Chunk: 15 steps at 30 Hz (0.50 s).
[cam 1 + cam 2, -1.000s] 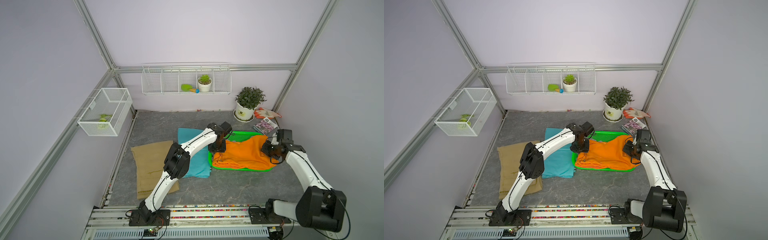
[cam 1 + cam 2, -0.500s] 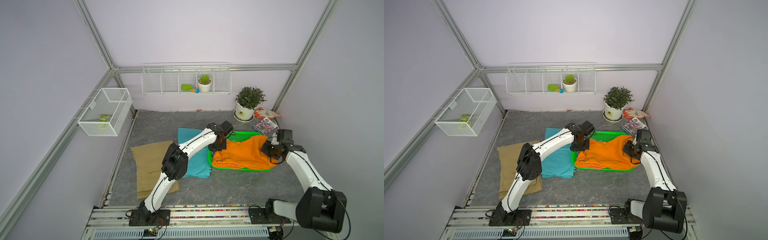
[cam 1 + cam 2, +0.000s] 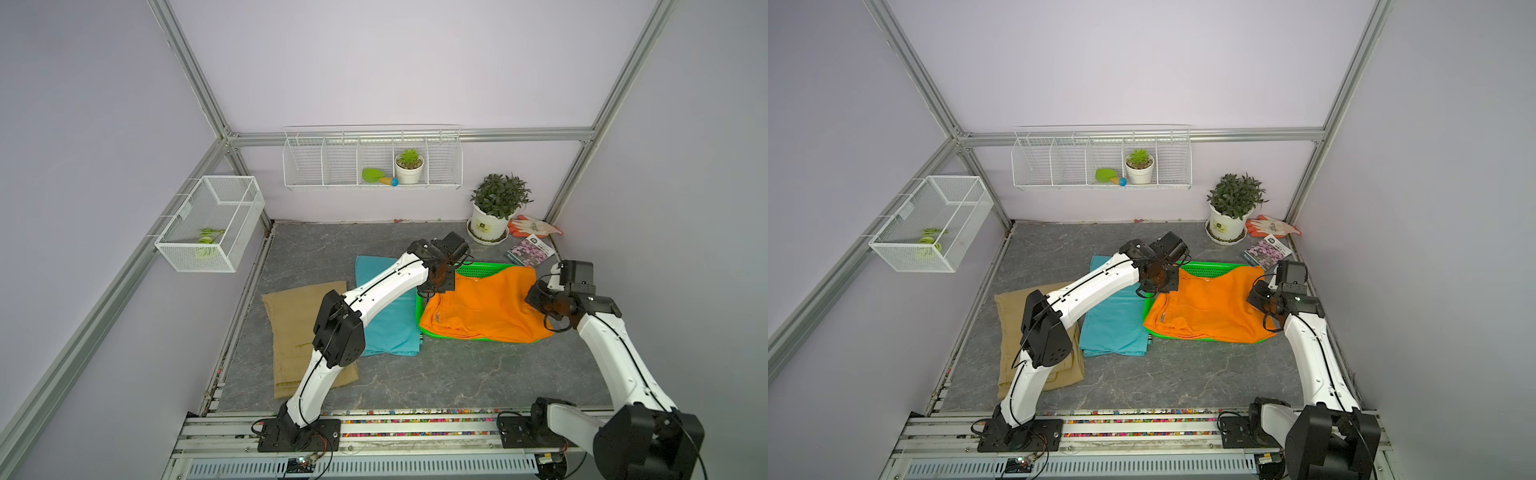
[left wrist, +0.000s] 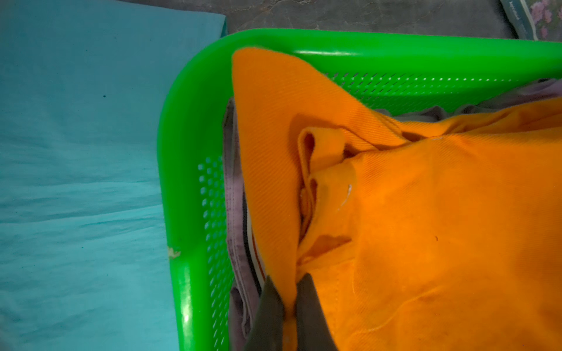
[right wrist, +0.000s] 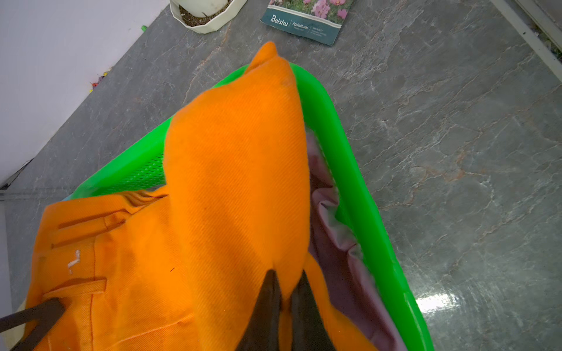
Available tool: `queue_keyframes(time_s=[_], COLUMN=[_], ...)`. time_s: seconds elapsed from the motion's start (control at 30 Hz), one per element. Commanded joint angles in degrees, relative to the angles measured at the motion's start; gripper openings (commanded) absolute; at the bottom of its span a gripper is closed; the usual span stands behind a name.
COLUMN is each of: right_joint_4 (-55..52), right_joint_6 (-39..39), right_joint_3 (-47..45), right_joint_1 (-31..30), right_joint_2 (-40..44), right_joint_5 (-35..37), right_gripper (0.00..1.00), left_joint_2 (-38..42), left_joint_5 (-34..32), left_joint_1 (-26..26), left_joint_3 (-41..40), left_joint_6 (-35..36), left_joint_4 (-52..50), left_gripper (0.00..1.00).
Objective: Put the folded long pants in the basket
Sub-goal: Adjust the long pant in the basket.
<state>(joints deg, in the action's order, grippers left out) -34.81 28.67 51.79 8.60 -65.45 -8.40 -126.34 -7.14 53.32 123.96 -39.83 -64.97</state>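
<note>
The orange pants [image 3: 482, 307] [image 3: 1208, 307] lie spread over the green basket [image 3: 484, 269] [image 3: 1214, 271], their front edge draped over its rim. My left gripper [image 4: 289, 279] is shut on a pinched fold at their left end [image 3: 436, 286]. At the right end my right gripper [image 5: 286, 273] [image 3: 540, 299] is shut on another fold. Lilac pants [image 4: 237, 261] [image 5: 334, 243] lie underneath, inside the basket. The teal pants [image 3: 386, 324] and the khaki pants [image 3: 291, 324] lie folded on the floor left of the basket.
A potted plant [image 3: 492, 212], an orange glove [image 3: 534, 226] and a seed packet [image 3: 530, 251] sit behind the basket at the back right. A white wire rack [image 3: 372, 160] hangs on the back wall and a white wire cage [image 3: 212, 222] on the left wall.
My left gripper's jaws have closed on the orange pants' left end. The right gripper has kept its grip and place.
</note>
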Motion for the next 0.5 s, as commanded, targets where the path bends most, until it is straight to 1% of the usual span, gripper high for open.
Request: queue_keyframes(time_s=[0.0, 0.1, 0.17, 0.27, 0.4, 0.47], right_joint_4=[3.1, 4.5, 4.4, 4.3, 4.5, 5.4], right_joint_6=[1.2, 1.3, 2.1, 2.4, 2.0, 2.4], right_joint_3=[-0.2, 0.7, 1.5, 2.4, 3.2, 3.0], right_joint_1=[-0.2, -0.2, -0.1, 0.2, 1.7, 2.0], right_joint_2=[0.1, -1.2, -2.0, -4.0, -6.4, -6.9], right_joint_5=[0.8, 0.7, 2.8, 4.8, 3.9, 3.8], right_gripper=[0.00, 0.00, 0.00, 0.00, 0.00, 0.00], left_joint_2=[-1.8, -1.4, -0.7, -1.9, -2.7, -1.5], left_joint_5=[-3.1, -3.8, -5.2, -5.4, -5.8, -5.7], left_joint_1=[0.1, 0.1, 0.0, -0.1, -0.1, -0.1], left_joint_3=[2.7, 1.2, -0.3, 0.7, 0.3, -2.4], left_joint_6=[-0.7, -1.4, -2.4, -2.6, -3.0, -3.1], left_joint_4=[-1.6, -0.3, 1.0, 0.1, 0.7, 3.0], left_gripper=[0.00, 0.00, 0.00, 0.00, 0.00, 0.00])
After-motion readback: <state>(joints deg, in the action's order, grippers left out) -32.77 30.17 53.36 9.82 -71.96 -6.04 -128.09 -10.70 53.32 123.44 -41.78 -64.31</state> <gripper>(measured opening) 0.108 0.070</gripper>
